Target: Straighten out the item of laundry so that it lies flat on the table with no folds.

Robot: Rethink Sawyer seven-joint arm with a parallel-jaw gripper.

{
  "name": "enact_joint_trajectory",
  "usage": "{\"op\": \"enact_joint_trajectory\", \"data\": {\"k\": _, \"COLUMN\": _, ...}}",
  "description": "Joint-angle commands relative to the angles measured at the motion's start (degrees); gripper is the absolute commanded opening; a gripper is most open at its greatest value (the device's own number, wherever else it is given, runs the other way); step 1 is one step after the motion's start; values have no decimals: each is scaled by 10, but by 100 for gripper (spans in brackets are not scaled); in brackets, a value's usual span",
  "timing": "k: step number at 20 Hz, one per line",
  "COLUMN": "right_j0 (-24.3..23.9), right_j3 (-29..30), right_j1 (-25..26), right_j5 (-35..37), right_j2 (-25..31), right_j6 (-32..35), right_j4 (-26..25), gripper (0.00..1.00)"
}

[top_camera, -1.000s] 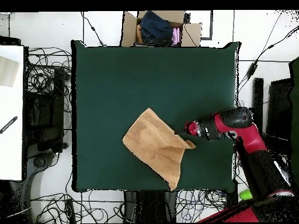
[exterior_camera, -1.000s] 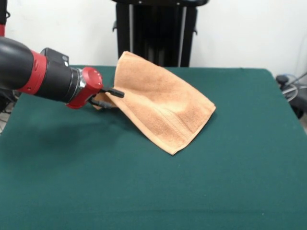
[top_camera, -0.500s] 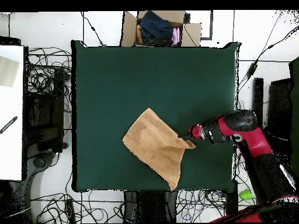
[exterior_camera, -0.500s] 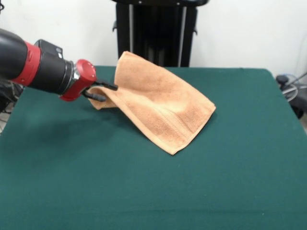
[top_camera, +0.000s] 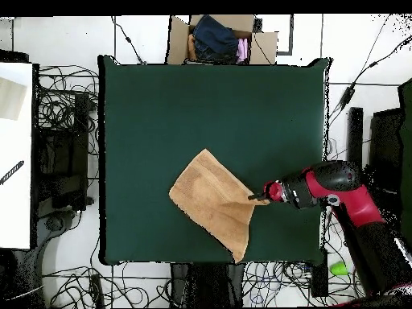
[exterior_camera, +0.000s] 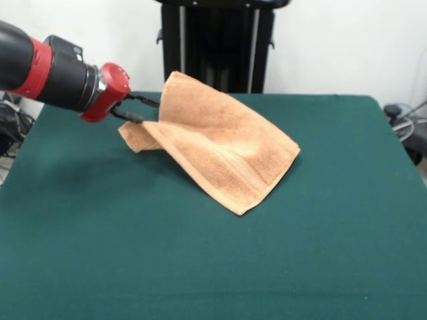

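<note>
Orange-tan terry towel (exterior_camera: 220, 150) lies rumpled toward the green table's (exterior_camera: 200, 267) pedestal-side edge, one corner still folded, now that the gripper (exterior_camera: 137, 110) has released it and backs away, fingers spread

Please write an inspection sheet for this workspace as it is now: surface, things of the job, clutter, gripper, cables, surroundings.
Surface: large dark green felt-like table, flat.
Job's things: small orange-tan terry towel, still folded over, one corner off the table's robot-side edge.
Clutter on the table: nothing seen.
Gripper: black-fingered gripper on the red and black arm, open, at the towel's raised corner fold.
Cables: many black cables on the floor around the table.
Surroundings: cardboard box of clothes beyond one edge; white board beside another.
</note>
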Motion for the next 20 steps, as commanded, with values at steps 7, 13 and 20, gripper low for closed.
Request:
{"op": "enact_joint_trajectory", "data": {"k": 7, "right_j0": 0, "right_j3": 62, "right_j1": -20, "right_j5": -26, "right_j2": -13, "right_j6": 3, "right_j4": -57, "gripper": 100}}
{"op": "enact_joint_trajectory", "data": {"k": 13, "right_j0": -3, "right_j3": 59, "right_j1": -17, "right_j5": -24, "right_j2": -10, "right_j6": 7, "right_j4": -50, "gripper": 100}}
{"op": "enact_joint_trajectory", "data": {"k": 20, "right_j0": 0, "right_j3": 55, "right_j1": -6, "right_j5": -28, "right_j2": -11, "right_j6": 63, "right_j4": 0, "gripper": 100}}
